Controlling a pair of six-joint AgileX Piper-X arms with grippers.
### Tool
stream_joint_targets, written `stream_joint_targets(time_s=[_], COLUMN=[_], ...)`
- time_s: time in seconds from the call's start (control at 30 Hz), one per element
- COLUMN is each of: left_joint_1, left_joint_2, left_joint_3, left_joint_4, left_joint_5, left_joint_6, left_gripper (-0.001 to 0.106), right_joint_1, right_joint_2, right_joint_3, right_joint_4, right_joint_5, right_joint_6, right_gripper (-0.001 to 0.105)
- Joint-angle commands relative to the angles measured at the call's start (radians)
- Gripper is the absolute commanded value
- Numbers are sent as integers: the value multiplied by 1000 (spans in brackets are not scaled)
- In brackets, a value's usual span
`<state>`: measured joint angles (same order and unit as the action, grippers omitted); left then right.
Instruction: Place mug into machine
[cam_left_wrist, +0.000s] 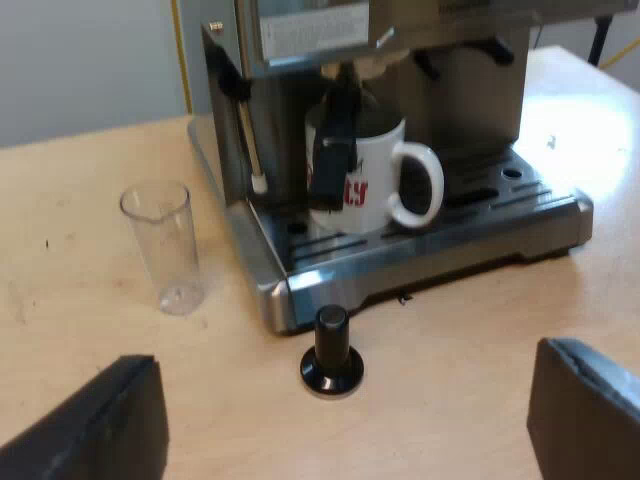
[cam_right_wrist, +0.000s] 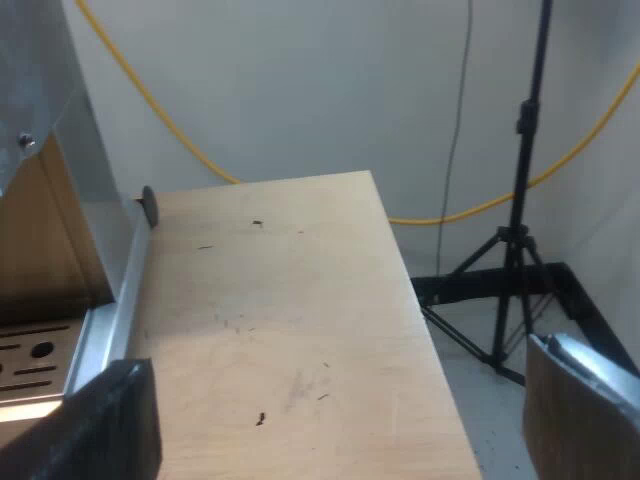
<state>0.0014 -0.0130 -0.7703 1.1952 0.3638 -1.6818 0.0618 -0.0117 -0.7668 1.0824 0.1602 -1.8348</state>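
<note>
A white mug (cam_left_wrist: 372, 175) with red lettering stands upright on the drip tray (cam_left_wrist: 470, 215) of the espresso machine (cam_left_wrist: 400, 60), under its spouts, with its handle turned sideways. A dark handle (cam_left_wrist: 335, 150) hangs down in front of the mug. My left gripper (cam_left_wrist: 350, 420) is open, back from the machine over the wooden table, nothing between its fingers (cam_left_wrist: 95, 425). My right gripper (cam_right_wrist: 340, 420) is open too, over bare table beside the machine's side wall (cam_right_wrist: 55, 150) and tray edge (cam_right_wrist: 100, 335).
A tamper with a black knob (cam_left_wrist: 331, 350) stands on the table just before the drip tray. A clear measuring glass (cam_left_wrist: 165, 245) stands beside the machine. Past the table edge (cam_right_wrist: 420, 300) are a black tripod (cam_right_wrist: 515, 250) and a yellow cable (cam_right_wrist: 200, 150) along the wall.
</note>
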Motion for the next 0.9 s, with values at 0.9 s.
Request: stream_joint_targets(time_s=[0.9], left_joint_1=[2], left_joint_2=[-139], left_joint_3=[307], left_joint_4=[-282], left_joint_5=[-145], left_joint_6=[-4], left_gripper=[85], right_joint_1=[-4], right_joint_2=[-41], right_joint_3=[228], right_joint_4=[-54], right_joint_5=[-146], right_joint_6=[43], right_gripper=[99])
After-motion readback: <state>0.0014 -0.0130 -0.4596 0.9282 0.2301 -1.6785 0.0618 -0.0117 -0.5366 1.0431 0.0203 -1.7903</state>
